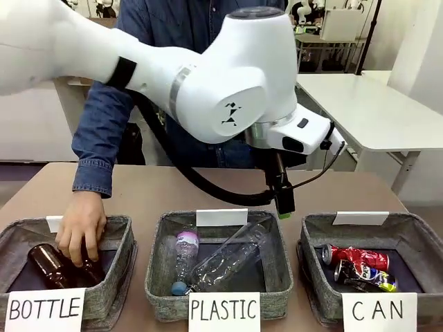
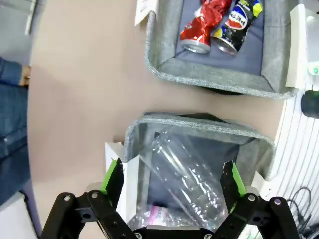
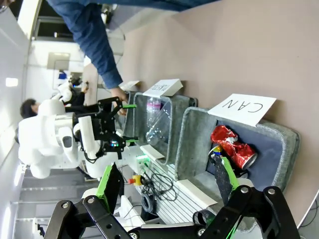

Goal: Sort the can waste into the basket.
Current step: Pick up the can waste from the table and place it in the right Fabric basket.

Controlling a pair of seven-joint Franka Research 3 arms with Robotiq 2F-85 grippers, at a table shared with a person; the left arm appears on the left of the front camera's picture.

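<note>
Two crushed cans lie side by side in the grey basket (image 1: 423,245) signed "CAN" at the table's right: a red can (image 1: 356,257) and a dark can (image 1: 367,278) with yellow-green marks. In the left wrist view the red can (image 2: 204,25) and dark can (image 2: 239,22) lie in that basket (image 2: 214,79), well beyond the fingers. My left gripper (image 1: 284,200) hangs open (image 2: 172,179) above the middle basket, holding nothing. My right gripper (image 3: 167,181) is open and empty, off to the side of the CAN basket (image 3: 286,144), where the red can (image 3: 232,147) lies.
The middle basket (image 1: 158,266), signed "PLASTIC", holds clear plastic bottles (image 1: 228,259). At the left, a person's hand (image 1: 82,232) rests on brown bottles in the "BOTTLE" basket (image 1: 121,259). Bare brown table lies behind the baskets.
</note>
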